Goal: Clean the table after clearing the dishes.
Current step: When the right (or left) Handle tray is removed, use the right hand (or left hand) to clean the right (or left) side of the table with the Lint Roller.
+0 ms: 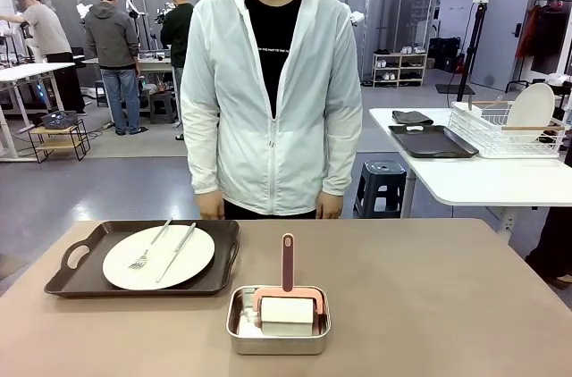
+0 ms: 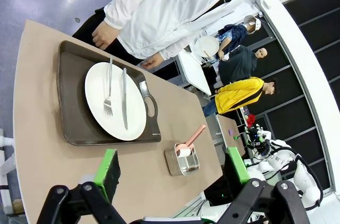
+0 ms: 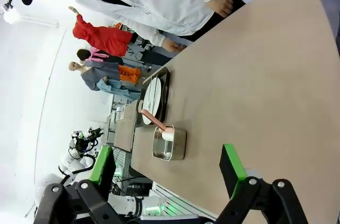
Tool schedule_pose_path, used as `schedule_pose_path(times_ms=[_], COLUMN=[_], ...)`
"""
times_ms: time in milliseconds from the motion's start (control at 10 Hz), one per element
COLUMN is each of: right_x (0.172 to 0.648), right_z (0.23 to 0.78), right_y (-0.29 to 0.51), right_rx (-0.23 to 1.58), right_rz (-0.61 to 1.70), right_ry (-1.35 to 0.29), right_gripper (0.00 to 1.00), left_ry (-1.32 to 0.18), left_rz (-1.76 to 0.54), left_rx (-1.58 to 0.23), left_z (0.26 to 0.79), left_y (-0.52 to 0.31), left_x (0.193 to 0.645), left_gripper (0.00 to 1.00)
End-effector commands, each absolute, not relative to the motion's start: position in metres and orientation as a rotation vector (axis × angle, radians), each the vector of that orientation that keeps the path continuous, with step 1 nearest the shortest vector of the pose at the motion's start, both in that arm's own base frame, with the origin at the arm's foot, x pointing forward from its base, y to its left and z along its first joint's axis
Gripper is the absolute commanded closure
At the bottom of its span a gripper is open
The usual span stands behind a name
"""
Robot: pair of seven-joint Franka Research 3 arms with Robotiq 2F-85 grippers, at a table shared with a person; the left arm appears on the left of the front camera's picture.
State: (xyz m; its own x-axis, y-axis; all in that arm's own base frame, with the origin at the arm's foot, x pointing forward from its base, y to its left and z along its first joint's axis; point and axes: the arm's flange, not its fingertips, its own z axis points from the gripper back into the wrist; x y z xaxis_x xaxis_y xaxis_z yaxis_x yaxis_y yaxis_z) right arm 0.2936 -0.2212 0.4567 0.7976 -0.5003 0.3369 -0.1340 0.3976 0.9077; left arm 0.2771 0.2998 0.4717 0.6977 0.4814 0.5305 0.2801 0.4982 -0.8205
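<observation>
Two grippers sit nearest: the left gripper (image 2: 171,176) and the right gripper (image 3: 166,176), each with its jaws spread wide and nothing between them, looking out over the beige table (image 1: 429,305). Near the middle of the table stands one steel pan (image 1: 278,341) with one pink-handled cleaning tool (image 1: 287,292) resting in it, so wiping looks not yet begun. Farther back on the left lies one brown tray (image 1: 80,283) bearing one plate (image 1: 197,256), one fork (image 1: 148,247) and one knife (image 1: 176,254), which are not yet cleared. One person (image 1: 268,109) stands at the far edge, hands down. Well beyond, on the white side table (image 1: 483,185) at far right, one dark tray (image 1: 433,140) and one rack (image 1: 500,131) holding a pale round dish (image 1: 532,109) may be the other set, though it is too distant to be sure.
</observation>
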Motion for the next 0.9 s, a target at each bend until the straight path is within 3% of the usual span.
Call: schedule_pose_path(times_ms=[0, 800], right_x=[0.2948, 0.2948], right_z=[0.459, 0.459], right_y=[-0.2224, -0.2224], right_rx=[1.164, 1.164], right_rz=[-0.233, -0.233], right_ry=[-0.647, -0.647], right_gripper=[0.0, 0.0], left_ry=[-0.836, -0.836], left_rz=[0.138, 0.138], left_rx=[-1.076, -1.076], left_z=[0.4742, 0.4742], left_y=[0.301, 0.301], left_x=[0.2753, 0.2753], left_gripper=[0.0, 0.0])
